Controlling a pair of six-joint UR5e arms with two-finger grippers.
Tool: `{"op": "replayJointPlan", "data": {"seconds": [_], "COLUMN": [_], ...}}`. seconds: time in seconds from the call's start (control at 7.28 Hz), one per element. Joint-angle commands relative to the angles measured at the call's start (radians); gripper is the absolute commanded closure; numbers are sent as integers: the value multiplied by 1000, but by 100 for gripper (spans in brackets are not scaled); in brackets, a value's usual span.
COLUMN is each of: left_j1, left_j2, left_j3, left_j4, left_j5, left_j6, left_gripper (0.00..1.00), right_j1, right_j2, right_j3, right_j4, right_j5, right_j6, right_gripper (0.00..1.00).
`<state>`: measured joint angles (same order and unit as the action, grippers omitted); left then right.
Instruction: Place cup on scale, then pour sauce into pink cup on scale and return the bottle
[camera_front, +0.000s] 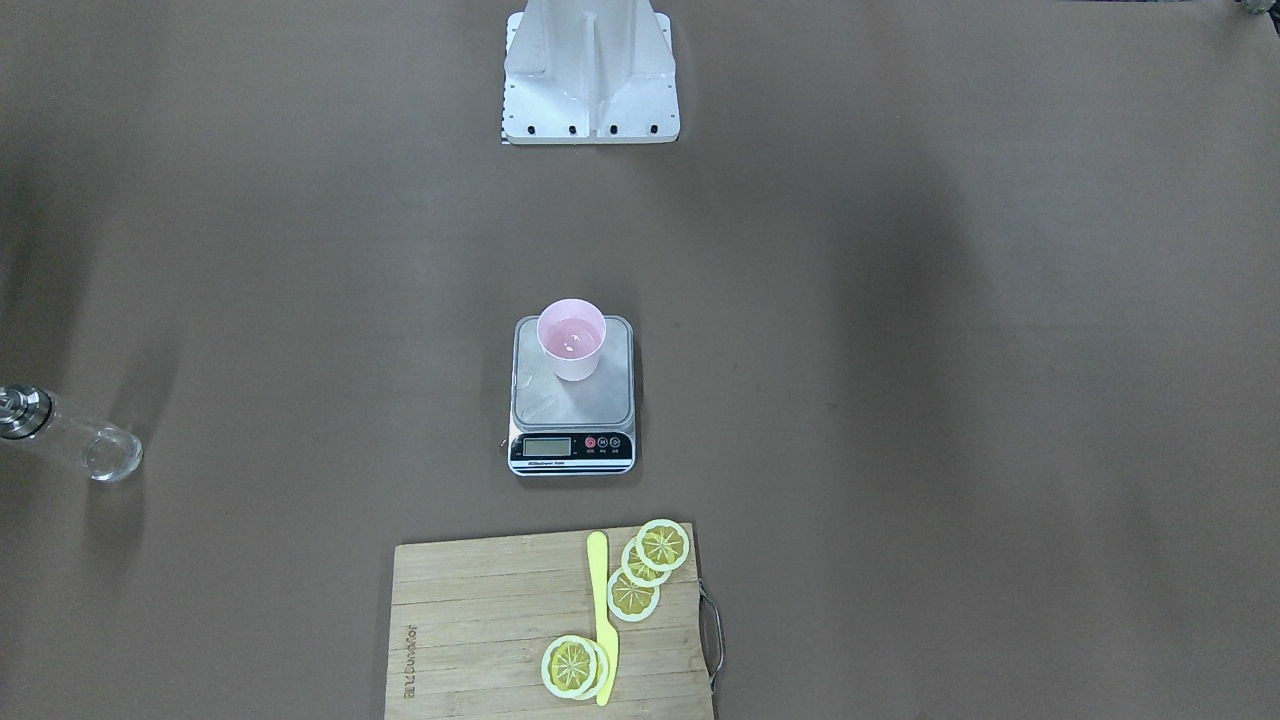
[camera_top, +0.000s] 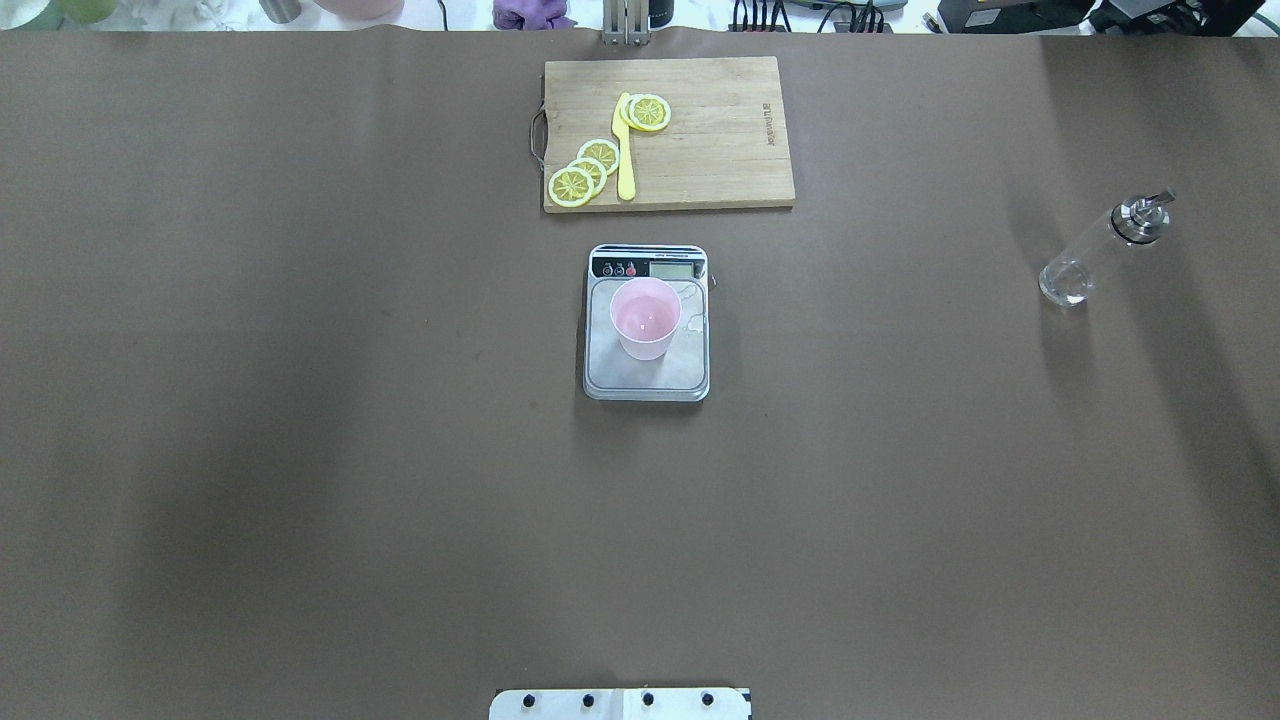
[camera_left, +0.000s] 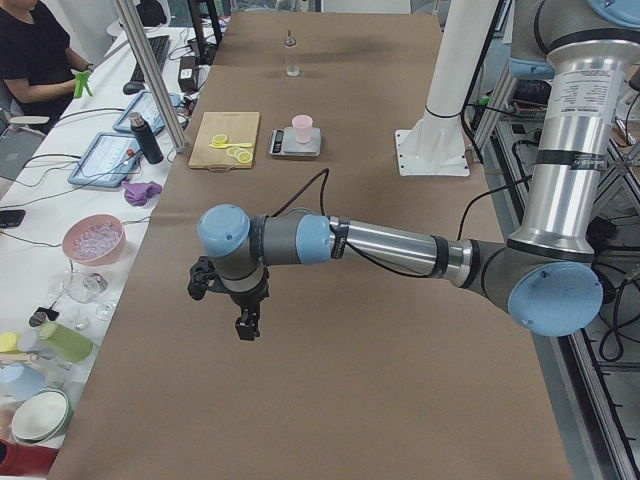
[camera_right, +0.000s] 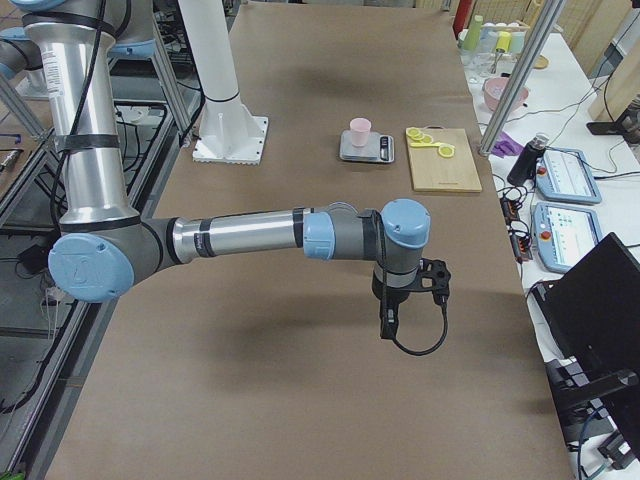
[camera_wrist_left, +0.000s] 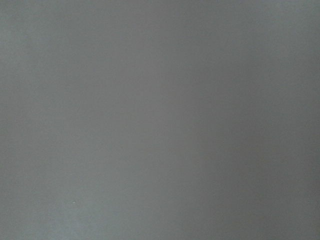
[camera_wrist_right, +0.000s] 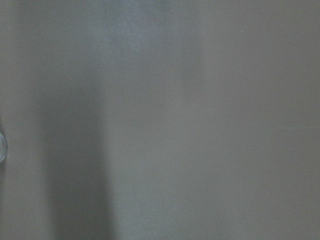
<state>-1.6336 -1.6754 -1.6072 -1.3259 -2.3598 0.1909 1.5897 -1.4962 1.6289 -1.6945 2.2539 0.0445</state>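
The pale pink cup (camera_front: 571, 340) is standing upright about mid-platform on the digital scale (camera_front: 575, 405), its inside showing only small glints; any liquid is too faint to judge. The clear glass bottle (camera_front: 70, 437) is standing well apart on the counter (camera_front: 900, 400), on the right arm's side. The left claw (camera_left: 245, 325) and right claw (camera_right: 387, 325) are hanging above the counter, and I cannot tell their opening.

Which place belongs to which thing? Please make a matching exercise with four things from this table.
Things:
1. cup
2. bottle
3. knife
4. scale

Places:
A. on the board, beside lemon slices
B. alone on the table, at the robot's right
C. on the scale
D. between the board and the robot's base

Pairs: 1-C, 2-B, 3-A, 4-D
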Motion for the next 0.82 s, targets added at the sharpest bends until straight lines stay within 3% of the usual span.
{"op": "replayJointPlan", "data": {"seconds": [0.0, 0.55, 0.69], "left_j1": [-26, 15, 33], "left_j2": [51, 52, 48], "left_j3": [38, 44, 44], "left_j4": [-47, -98, -98], "left_j5": [-4, 1, 1], "left_j6": [32, 27, 27], "left_gripper": [1, 1, 1], "right_j1": [-2, 1, 1], "right_j2": [-71, -102, -114], "right_j3": [34, 52, 54], "right_j4": [2, -4, 1], "right_j5": [28, 59, 100], "right_j6": [8, 8, 8], "right_gripper": [0, 0, 0]}}
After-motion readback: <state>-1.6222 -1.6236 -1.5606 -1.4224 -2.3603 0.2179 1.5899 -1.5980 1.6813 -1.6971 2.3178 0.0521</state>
